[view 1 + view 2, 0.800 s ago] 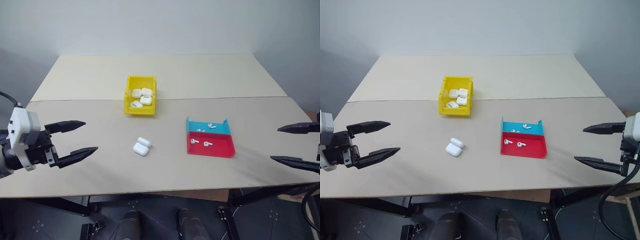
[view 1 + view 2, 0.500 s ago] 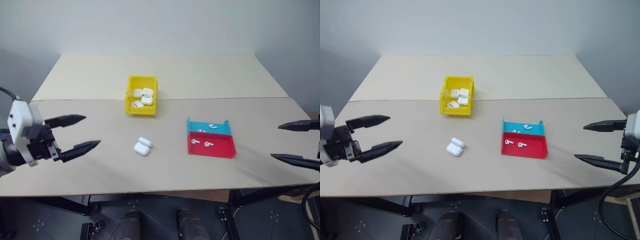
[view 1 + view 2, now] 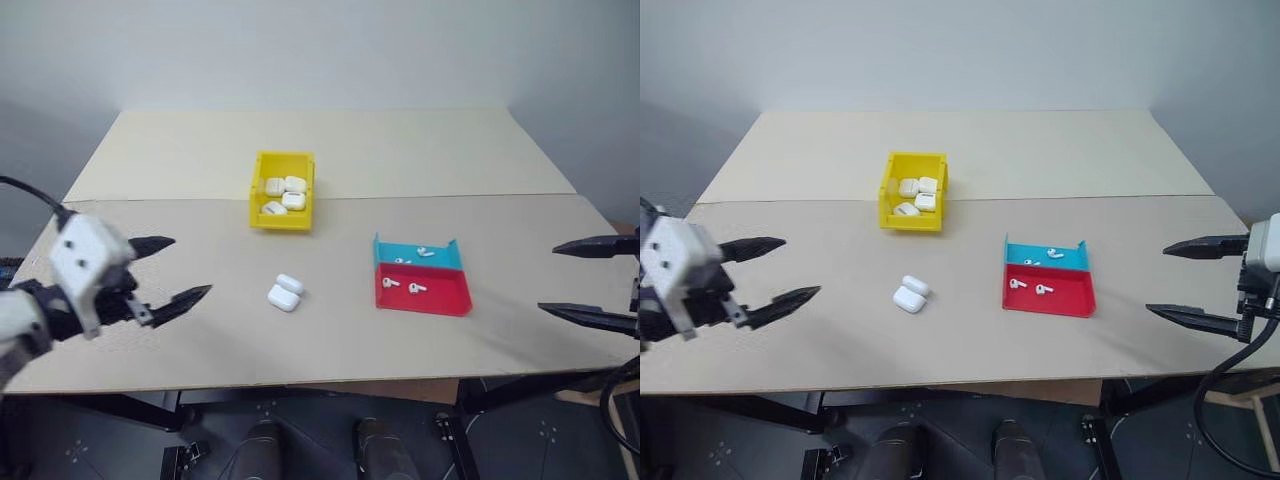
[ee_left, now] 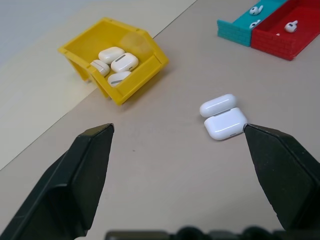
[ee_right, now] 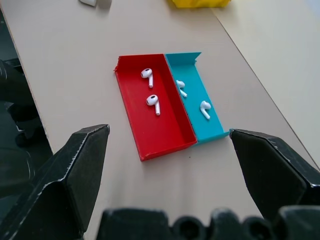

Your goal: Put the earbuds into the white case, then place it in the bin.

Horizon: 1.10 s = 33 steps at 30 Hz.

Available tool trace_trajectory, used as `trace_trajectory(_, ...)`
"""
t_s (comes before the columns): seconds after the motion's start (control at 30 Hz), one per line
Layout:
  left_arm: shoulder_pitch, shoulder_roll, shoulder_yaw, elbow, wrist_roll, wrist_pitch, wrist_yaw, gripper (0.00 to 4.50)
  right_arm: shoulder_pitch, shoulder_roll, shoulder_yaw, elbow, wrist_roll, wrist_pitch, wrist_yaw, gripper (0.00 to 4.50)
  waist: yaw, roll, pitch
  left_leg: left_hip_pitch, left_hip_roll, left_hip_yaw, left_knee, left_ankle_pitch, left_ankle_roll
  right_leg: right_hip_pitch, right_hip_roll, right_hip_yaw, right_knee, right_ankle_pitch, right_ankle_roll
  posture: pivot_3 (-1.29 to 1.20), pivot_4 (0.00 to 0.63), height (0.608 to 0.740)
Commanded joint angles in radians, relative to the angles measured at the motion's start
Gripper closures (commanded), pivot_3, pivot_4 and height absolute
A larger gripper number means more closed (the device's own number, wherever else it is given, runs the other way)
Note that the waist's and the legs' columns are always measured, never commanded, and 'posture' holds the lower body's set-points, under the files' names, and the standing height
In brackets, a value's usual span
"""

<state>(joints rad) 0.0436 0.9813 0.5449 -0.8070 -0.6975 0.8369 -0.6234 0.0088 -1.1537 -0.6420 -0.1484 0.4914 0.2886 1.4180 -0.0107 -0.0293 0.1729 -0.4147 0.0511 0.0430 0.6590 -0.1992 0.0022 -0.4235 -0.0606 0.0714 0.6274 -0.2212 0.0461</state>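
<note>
Lying lid-open on the table, glossy white case; both end effectors released, empty.

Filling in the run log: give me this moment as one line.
left gripper: open, empty | right gripper: open, empty | glossy white open case: on table | white stemmed earbuds: in tray | yellow plastic bin: four cases

The right gripper runs off the picture's edge in the left eye view, so just its two fingers show. In the right wrist view the yellow bin and the white case are each cropped to a sliver. The cases in the bin overlap, so their number is uncertain.
</note>
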Motion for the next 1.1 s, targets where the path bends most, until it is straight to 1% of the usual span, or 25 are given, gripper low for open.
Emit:
trace_trajectory(0.03,-0.116,0.016,-0.017,-0.091,-0.115,0.193,0.174,0.0,0.024,-0.02,-0.066,-0.027,-0.002,0.017,-0.001,0.02,0.0,0.0,0.0,0.0,0.0,0.0,0.0,0.0,0.0,0.0,0.0,0.0,0.001,0.0,0.0,0.0,0.15,0.74)
trace_trajectory(0.1,-0.235,-0.015,-0.051,-0.086,-0.226,0.392,0.319,0.0,0.049,-0.017,-0.088,-0.05,0.004,0.031,0.008,0.02,0.003,0.0,0.0,0.0,0.0,-0.001,0.0,0.0,0.0,0.0,0.001,0.0,0.001,0.0,0.0,0.0,0.15,0.74)
trace_trajectory(0.17,-0.367,-0.033,-0.137,-0.087,-0.269,0.576,0.406,0.0,0.059,-0.014,-0.097,-0.065,0.011,0.05,-0.005,0.02,-0.001,0.0,0.0,0.001,-0.001,-0.001,0.0,0.0,0.0,0.001,0.001,0.0,0.002,0.0,0.001,0.0,0.15,0.74)
trace_trajectory(0.2,-0.437,-0.067,-0.174,-0.073,-0.283,0.674,0.436,0.0,0.064,-0.01,-0.099,-0.071,0.013,0.057,-0.013,0.02,-0.002,0.0,0.0,0.001,-0.001,-0.002,0.0,0.0,0.0,0.002,0.001,0.0,0.003,0.0,0.002,0.0,0.15,0.74)
trace_trajectory(0.27,-0.542,-0.097,-0.247,-0.035,-0.333,0.765,0.503,0.0,0.073,0.0,-0.1,-0.077,0.01,0.059,-0.02,0.02,-0.003,-0.001,0.0,0.002,-0.002,-0.003,0.001,0.0,0.0,0.003,0.002,0.0,0.002,0.001,0.004,0.0,0.15,0.74)
trace_trajectory(0.3,-0.586,-0.091,-0.276,0.023,-0.41,0.778,0.549,0.0,0.08,0.003,-0.099,-0.08,0.006,0.059,-0.023,0.02,-0.004,-0.002,0.0,0.003,-0.002,-0.003,0.002,0.0,0.0,0.004,0.002,0.001,0.003,0.001,0.004,0.0,0.15,0.74)
trace_trajectory(0.4,-0.713,-0.07,-0.383,0.233,-0.678,0.778,0.777,0.0,0.095,0.001,-0.1,-0.093,0.012,0.076,-0.026,0.02,-0.009,-0.003,0.0,0.005,-0.002,-0.003,0.002,0.001,0.0,0.004,0.002,0.001,0.003,0.002,0.004,0.0,0.15,0.74)
trace_trajectory(0.43,-0.744,-0.011,-0.459,0.293,-0.849,0.705,0.912,0.0,0.096,-0.001,-0.101,-0.097,0.016,0.083,-0.028,0.02,-0.009,-0.003,0.0,0.005,-0.002,-0.004,0.002,0.001,0.0,0.004,0.002,0.001,0.004,0.002,0.003,0.0,0.15,0.74)
trace_trajectory(0.47,-0.776,0.042,-0.548,0.321,-1.01,0.61,1.071,0.0,0.092,-0.006,-0.1,-0.097,0.019,0.089,-0.029,0.02,-0.011,-0.003,0.001,0.005,-0.002,-0.005,0.002,0.001,0.0,0.003,0.002,0.001,0.005,0.002,0.003,0.0,0.15,0.74)
trace_trajectory(0.5,-0.807,0.094,-0.638,0.336,-1.153,0.522,1.187,0.0,0.087,-0.01,-0.099,-0.096,0.021,0.097,-0.031,0.02,-0.013,-0.003,0.001,0.005,-0.002,-0.004,0.001,0.001,0.0,0.003,0.002,0.002,0.005,0.002,0.003,0.0,0.15,0.74)
trace_trajectory(0.53,-0.829,0.123,-0.714,0.336,-1.234,0.458,1.254,0.0,0.081,-0.016,-0.098,-0.091,0.022,0.104,-0.031,0.02,-0.012,-0.003,0.001,0.006,-0.001,-0.005,0.001,0.001,0.0,0.003,0.002,0.002,0.005,0.002,0.004,0.0,0.15,0.74)
trace_trajectory(0.57,-0.839,0.127,-0.777,0.32,-1.265,0.407,1.312,0.0,0.075,-0.025,-0.093,-0.084,0.021,0.11,-0.029,0.02,-0.01,-0.003,0.0,0.006,-0.002,-0.005,0.001,0.0,0.0,0.003,0.001,0.002,0.005,0.004,0.007,0.0,0.15,0.74)
trace_trajectory(0.67,-0.867,0.151,-0.902,0.264,-1.275,0.312,1.4,0.0,0.063,-0.04,-0.084,-0.072,0.019,0.119,-0.019,0.02,-0.005,-0.002,0.0,0.005,-0.004,-0.002,0.0,0.0,0.0,0.003,0.0,0.004,0.004,0.004,0.006,0.0,0.15,0.74)
trace_trajectory(0.73,-0.858,0.134,-0.956,0.247,-1.275,0.236,1.481,0.0,0.044,-0.056,-0.068,-0.056,0.024,0.123,-0.01,0.02,-0.004,-0.002,0.0,0.004,-0.003,-0.002,0.0,0.0,0.0,0.003,0.001,0.004,0.002,0.001,0.002,0.0,0.15,0.74)
trace_trajectory(0.8,-0.866,0.119,-1.013,0.226,-1.275,0.189,1.569,0.0,0.024,-0.069,-0.051,-0.042,0.024,0.125,-0.007,0.02,-0.003,-0.002,0.0,0.004,-0.004,-0.002,0.001,0.001,-0.001,0.003,0.001,0.004,0.002,0.001,0.002,0.0,0.15,0.74)
trace_trajectory(0.87,-0.893,0.09,-1.098,0.214,-1.275,0.183,1.664,0.0,-0.002,-0.083,-0.033,-0.029,0.032,0.136,-0.004,0.02,0.001,-0.002,0.0,0.005,-0.004,-0.002,0.001,0.001,-0.001,0.004,0.001,0.004,0.002,0.001,0.002,0.0,0.15,0.74)
trace_trajectory(0.93,-0.894,0.021,-1.127,0.242,-1.275,0.141,1.734,0.0,-0.019,-0.093,-0.016,-0.021,0.033,0.14,0.006,0.02,0.006,-0.002,0.0,0.005,-0.005,-0.003,0.001,0.002,-0.002,0.004,0.001,0.005,0.002,0.002,0.002,0.0,0.15,0.74)
trace_trajectory(1.03,-0.923,-0.066,-1.163,0.292,-1.275,0.129,1.824,0.0,-0.037,-0.109,-0.002,0.002,0.028,0.137,0.026,0.02,0.016,-0.003,0.001,0.005,-0.005,-0.003,0.001,0.004,-0.005,0.005,0.001,0.005,0.002,0.003,0.003,0.0,0.15,0.74)
trace_trajectory(1.1,-0.952,-0.106,-1.196,0.333,-1.275,0.159,1.872,0.0,-0.052,-0.12,0.002,0.018,0.026,0.139,0.035,0.02,0.021,-0.003,0.001,0.005,-0.006,-0.003,0.001,0.004,-0.006,0.005,0.001,0.006,0.002,0.003,0.003,0.0,0.15,0.74)
